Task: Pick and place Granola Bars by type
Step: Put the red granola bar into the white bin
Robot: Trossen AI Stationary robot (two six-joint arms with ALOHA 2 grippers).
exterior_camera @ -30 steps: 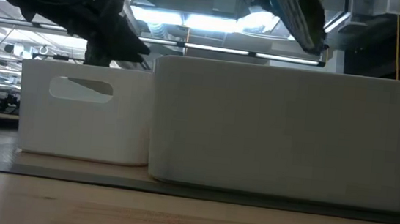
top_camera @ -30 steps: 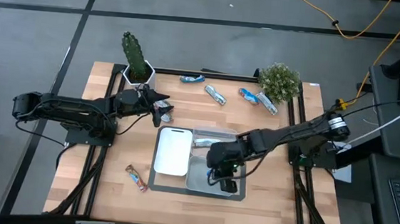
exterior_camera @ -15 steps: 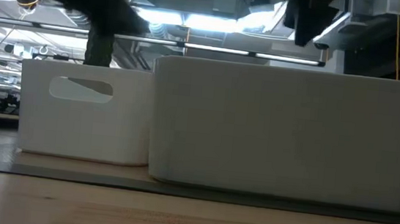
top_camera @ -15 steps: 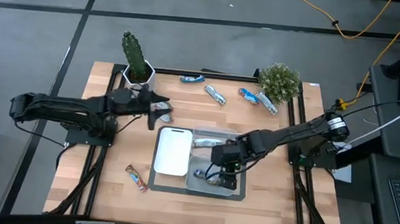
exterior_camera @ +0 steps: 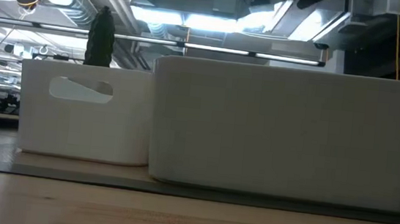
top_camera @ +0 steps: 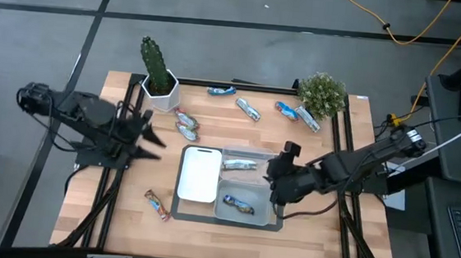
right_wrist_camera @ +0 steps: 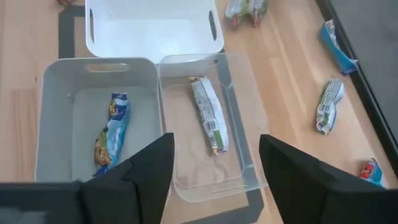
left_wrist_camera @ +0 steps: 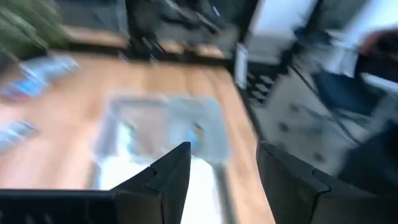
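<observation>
- On the wooden table (top_camera: 305, 225), seen from above, the divided tray (top_camera: 204, 218) sits at the middle, between the two arms.
- The white bin (top_camera: 199, 174) makes up the tray's side toward the left arm; nothing shows inside it.
- In the low view the bins' white walls (exterior_camera: 287, 128) fill the frame and hide what lies in them, and only the cactus (exterior_camera: 101, 38) rises behind.
- The cactus in its white pot (top_camera: 158, 90) stands at the far edge, just beyond the left gripper (top_camera: 149, 131), whose fingers are spread with nothing between them.
- A small bushy plant (top_camera: 322, 93) stands at the far edge, well beyond the right gripper (top_camera: 279, 181).
- The right gripper hovers beside the tray's edge, fingers spread and empty.
- Straight ahead of it a blue bar (right_wrist_camera: 112, 129) lies in the grey compartment (right_wrist_camera: 59, 118), and a silver bar (right_wrist_camera: 208, 115) lies in the clear compartment (right_wrist_camera: 239, 124) next to it.
- Two bars lie near the left gripper, between the cactus pot and the white bin.
- Four more bars (top_camera: 249, 108) lie loose along the far edge, two of them just beside the bushy plant.
- A brown bar (top_camera: 157, 205) lies alone beside the tray's near corner, on the left arm's side.
</observation>
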